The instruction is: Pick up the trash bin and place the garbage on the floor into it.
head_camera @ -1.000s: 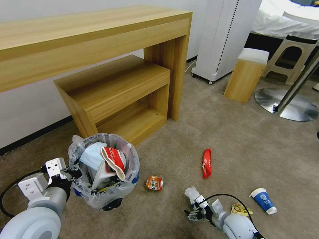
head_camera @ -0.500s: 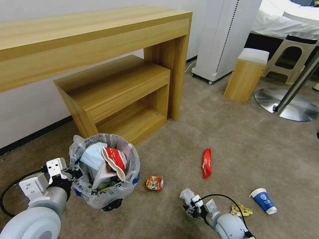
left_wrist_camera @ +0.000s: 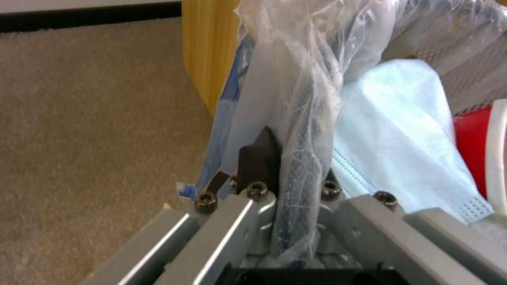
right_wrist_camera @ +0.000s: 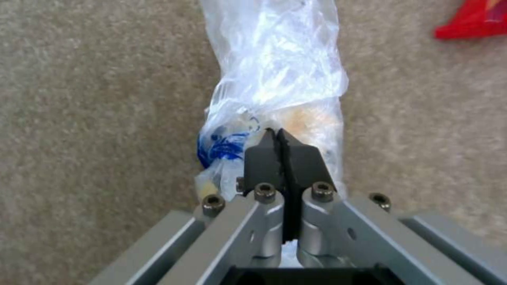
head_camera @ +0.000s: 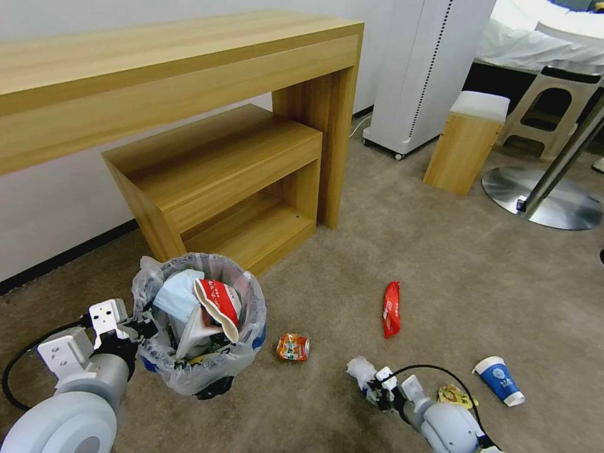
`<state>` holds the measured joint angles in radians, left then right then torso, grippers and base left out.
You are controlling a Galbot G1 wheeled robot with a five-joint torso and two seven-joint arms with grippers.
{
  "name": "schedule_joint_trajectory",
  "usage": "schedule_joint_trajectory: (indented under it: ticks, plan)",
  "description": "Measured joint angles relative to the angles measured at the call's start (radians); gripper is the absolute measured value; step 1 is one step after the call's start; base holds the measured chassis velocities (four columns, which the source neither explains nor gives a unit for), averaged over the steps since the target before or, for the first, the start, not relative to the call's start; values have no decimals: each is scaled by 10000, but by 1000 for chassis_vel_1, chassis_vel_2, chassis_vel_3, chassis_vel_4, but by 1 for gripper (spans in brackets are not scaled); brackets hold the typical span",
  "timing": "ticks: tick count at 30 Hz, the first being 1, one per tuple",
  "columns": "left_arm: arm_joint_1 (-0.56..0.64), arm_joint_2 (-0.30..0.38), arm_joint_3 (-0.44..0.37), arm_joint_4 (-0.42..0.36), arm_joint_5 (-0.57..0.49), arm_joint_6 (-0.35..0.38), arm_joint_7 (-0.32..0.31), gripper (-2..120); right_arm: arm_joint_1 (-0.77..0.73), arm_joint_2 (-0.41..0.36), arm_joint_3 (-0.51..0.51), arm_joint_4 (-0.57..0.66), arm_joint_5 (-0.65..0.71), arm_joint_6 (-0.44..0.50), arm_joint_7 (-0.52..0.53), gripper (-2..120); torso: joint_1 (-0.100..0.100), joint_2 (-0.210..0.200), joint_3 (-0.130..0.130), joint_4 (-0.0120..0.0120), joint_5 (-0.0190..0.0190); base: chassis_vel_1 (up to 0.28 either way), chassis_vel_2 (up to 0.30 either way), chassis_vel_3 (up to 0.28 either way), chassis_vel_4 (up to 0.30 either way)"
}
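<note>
Partly hidden, left gripper (left_wrist_camera: 296, 174) jaws pinching trash bin (head_camera: 198, 327) liner; right gripper (right_wrist_camera: 284, 152) jaws clamping crumpled plastic (right_wrist_camera: 275, 79).

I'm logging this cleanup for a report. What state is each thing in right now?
trash bin: upright, nearly full, bag-lined.
left gripper: shut on the bin's rim and liner.
right gripper: shut on the crumpled plastic wrapper, low over the carpet.
orange can: crushed, on the floor.
red wrapper: lying flat on the floor.
blue-white cup: tipped on its side.
yellow wrapper: crumpled on the floor.
</note>
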<state>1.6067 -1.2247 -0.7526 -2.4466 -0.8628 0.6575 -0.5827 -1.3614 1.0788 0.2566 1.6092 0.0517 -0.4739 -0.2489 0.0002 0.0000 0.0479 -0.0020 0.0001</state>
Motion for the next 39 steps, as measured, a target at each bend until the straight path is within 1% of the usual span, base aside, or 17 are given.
schedule_joint_trajectory:
  ticks: [5, 15, 18, 21, 22, 25, 26, 29, 30, 31, 32, 35, 37, 38, 39]
  plan:
    - [-18, -84, 47, 4, 42, -5, -4, 1, -47, -228, 77, 197, 10, 110, 22, 0, 0, 0, 0, 0, 0, 0, 0, 0, 0]
    - [-45, -180, 99, 20, 104, -6, -15, 1, -55, -435, 153, 395, 50, 357, 42, 0, 0, 0, 0, 0, 0, 0, 0, 0, 0]
    - [-50, -213, 108, 32, 119, -7, -17, 1, -64, -566, 228, 628, 176, 508, 60, 0, 0, 0, 0, 0, 0, 0, 0, 0, 0]
    - [-58, -212, 81, 65, 121, -8, -19, 1, -187, -815, 499, 1471, 804, 832, 101, 0, 0, 0, 0, 0, -2, 0, 0, 0, 0]
    - [-58, -212, 81, 65, 121, -8, -19, 1, -187, -815, 499, 1471, 804, 832, 101, 0, 0, 0, 0, 0, -2, 0, 0, 0, 0]
    - [-62, -185, 62, 135, 120, -9, -20, 1, -383, -1128, 910, 2483, 1396, 1478, 76, 0, 0, 0, 0, 0, -2, 0, 0, 0, 0]
    - [-62, -185, 62, 135, 120, -9, -20, 1, -383, -1128, 910, 2483, 1396, 1478, 76, 0, 0, 0, 0, 0, -2, 0, 0, 0, 0]
    - [-80, -151, 92, 210, 118, -9, -21, 1, -427, -1273, 1313, 3428, 2193, 2436, -123, 0, 0, 0, 0, 0, -1, 0, 0, 0, 0]
    - [-80, -151, 92, 210, 118, -9, -21, 1, -427, -1273, 1313, 3428, 2193, 2436, -123, 0, 0, 0, 0, 0, -1, 0, 0, 0, 0]
    - [-90, -145, 113, 244, 117, -9, -24, 1, -417, -1302, 1445, 3765, 2436, 2833, -261, 0, 0, 0, 0, 0, -2, 0, 0, 0, 0]
    - [-91, -139, 121, 267, 117, -9, -27, 1, -410, -1309, 1517, 3977, 2596, 3021, -342, 0, 0, 1, 0, 0, -2, 0, 0, 0, 0]
    - [-91, -122, 123, 299, 117, -9, -30, 1, -389, -1319, 1655, 4354, 2892, 3253, -484, 0, 0, 0, 0, 0, -2, 0, 0, 0, 0]
    - [-86, -82, 121, 343, 117, -9, -31, 1, -338, -1346, 1789, 4695, 3291, 3613, -811, 0, 0, 0, 0, 0, -2, 0, 0, 0, 0]
    - [-86, -82, 121, 343, 117, -9, -31, 1, -338, -1346, 1789, 4695, 3291, 3613, -811, 0, 0, 0, 0, 0, -2, 0, 0, 0, 0]
    - [-70, -61, 129, 358, 125, -9, -31, 1, -279, -1359, 1827, 4792, 3484, 3867, -1136, 0, 0, 0, 0, -1, -2, 0, 0, 0, 0]
